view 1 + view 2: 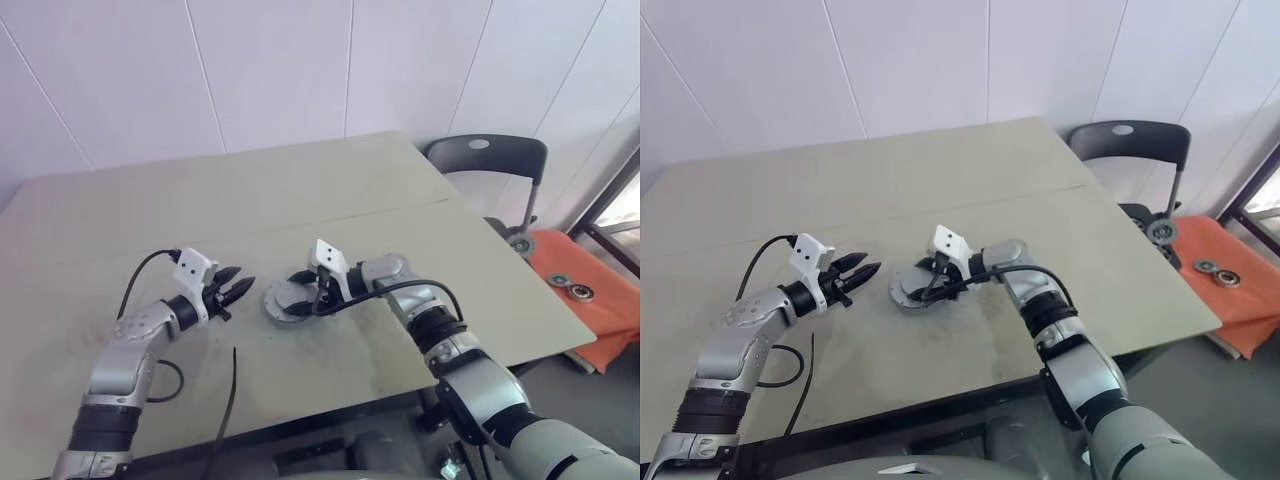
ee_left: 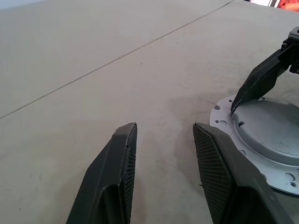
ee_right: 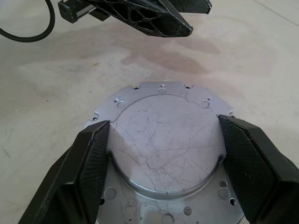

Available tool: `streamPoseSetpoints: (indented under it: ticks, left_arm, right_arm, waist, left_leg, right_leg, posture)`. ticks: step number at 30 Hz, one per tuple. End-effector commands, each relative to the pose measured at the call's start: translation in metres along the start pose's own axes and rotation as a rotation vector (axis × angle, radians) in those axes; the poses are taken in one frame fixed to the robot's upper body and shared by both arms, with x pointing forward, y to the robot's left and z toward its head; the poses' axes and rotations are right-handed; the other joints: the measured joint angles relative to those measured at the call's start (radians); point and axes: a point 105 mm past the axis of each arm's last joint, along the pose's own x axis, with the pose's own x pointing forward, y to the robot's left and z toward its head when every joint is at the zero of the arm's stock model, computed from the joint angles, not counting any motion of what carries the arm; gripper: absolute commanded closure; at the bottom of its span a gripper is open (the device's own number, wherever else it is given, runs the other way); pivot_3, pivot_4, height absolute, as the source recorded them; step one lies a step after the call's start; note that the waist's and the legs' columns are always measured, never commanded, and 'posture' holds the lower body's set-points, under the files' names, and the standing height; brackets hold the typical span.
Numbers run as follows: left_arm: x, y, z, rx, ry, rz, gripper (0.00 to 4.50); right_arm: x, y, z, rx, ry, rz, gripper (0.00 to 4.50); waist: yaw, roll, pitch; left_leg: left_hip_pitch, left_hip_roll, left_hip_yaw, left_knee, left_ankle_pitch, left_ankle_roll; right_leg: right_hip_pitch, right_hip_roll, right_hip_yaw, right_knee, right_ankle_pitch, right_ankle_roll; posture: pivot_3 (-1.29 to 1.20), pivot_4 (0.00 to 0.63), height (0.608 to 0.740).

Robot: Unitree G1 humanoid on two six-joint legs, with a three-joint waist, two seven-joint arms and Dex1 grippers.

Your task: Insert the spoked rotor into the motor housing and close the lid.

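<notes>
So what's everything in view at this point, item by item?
table: one, beige, under both arms
grey metal disc: one, silvery grey with a raised centre and holed rim, flat on the table near its front
cable: one, black, over the table's front edge by the left arm
chair: one, dark grey, past the table's far right corner
mat: one, orange, low down to the table's right
round metal parts: at least two, silvery, on the mat
wall: white panels, behind the table
left hand: black fingers apart, empty, beside the disc
right hand: black fingers against either side of the disc's raised centre
</notes>
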Motion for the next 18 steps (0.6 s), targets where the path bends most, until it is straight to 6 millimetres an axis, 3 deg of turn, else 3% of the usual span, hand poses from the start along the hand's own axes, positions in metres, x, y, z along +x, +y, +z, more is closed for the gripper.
streamPoseSetpoints:
  ticks: [1,6,18]
  left_arm:
    - [0.001,0.0033,0.0139,0.034,-0.042,0.01,2.51]
    - [0.0014,0.0024,0.0128,0.032,-0.041,0.009,2.51]
    - [0.0013,0.0024,0.013,0.033,-0.039,0.009,2.51]
  right_arm:
    - [0.0038,0.0097,-0.0178,0.042,0.058,0.052,1.31]
    - [0.003,0.0085,-0.0244,0.042,0.076,0.04,1.31]
    - [0.0002,0.0096,-0.017,0.048,0.032,0.07,1.31]
  waist:
    - [0.0,0.0,0.0]
    - [0.001,0.0,0.0]
    - [0.001,0.0,0.0]
  left_leg:
    - [0.0,0.0,0.0,0.0,0.0,0.0]
    - [0.0,0.0,0.0,0.0,0.0,0.0]
    - [0.0,0.0,0.0,0.0,0.0,0.0]
  right_leg:
    - [0.0,0.0,0.0,0.0,0.0,0.0]
    - [0.0,0.0,0.0,0.0,0.0,0.0]
    - [0.0,0.0,0.0,0.0,0.0,0.0]
  posture:
    - [0.0,0.0,0.74]
    - [0.0,0.0,0.74]
    - [0.0,0.0,0.74]
